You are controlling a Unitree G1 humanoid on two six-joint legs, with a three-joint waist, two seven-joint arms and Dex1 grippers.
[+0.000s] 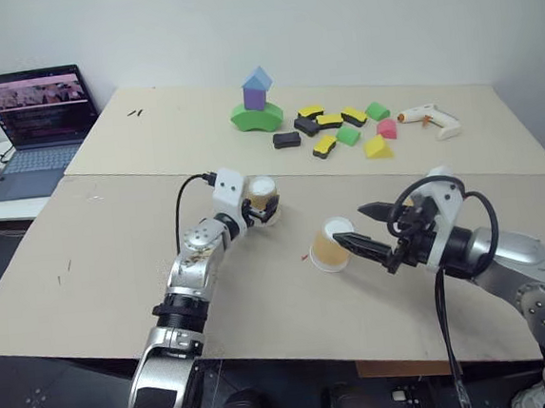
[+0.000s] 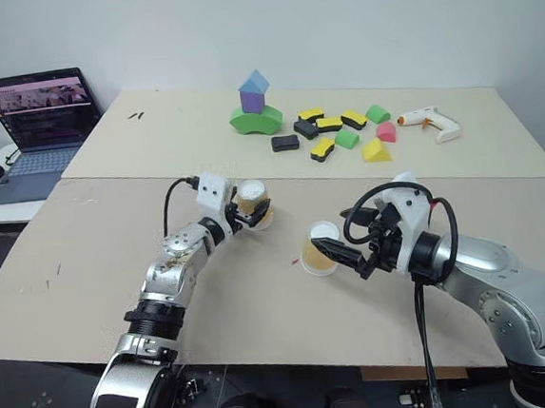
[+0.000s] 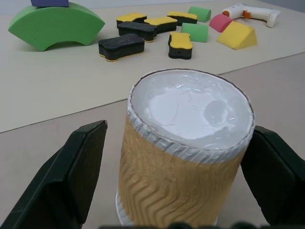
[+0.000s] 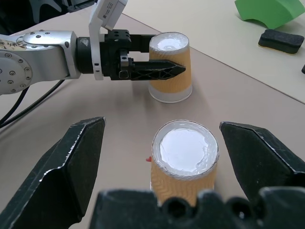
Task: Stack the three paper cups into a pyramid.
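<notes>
Your left gripper (image 1: 262,208) has its black fingers spread wide on either side of the first upside-down tan paper cup with a white base (image 1: 263,197), which stands on the near beige table (image 1: 88,277) left of centre; the wrist view shows a clear gap between the left finger and the cup wall, so nothing is clamped yet. Before you close, centre the cup between the fingers and grip on its ribbed middle, squeezing gently, since thin paper will likely crush or tip.

To the right, a second upside-down tan paper cup (image 1: 332,245) stands just off the tips of your right gripper (image 1: 364,227), whose fingers are likewise wide apart and not touching it. The two cups are near each other but not side by side; for a sound base you would want them brought together until their rims touch, both upright on their mouths.

I can make out just two cups, so I cannot tell where the third is. Keep clear of the coloured foam blocks (image 1: 342,126) on the far table.
</notes>
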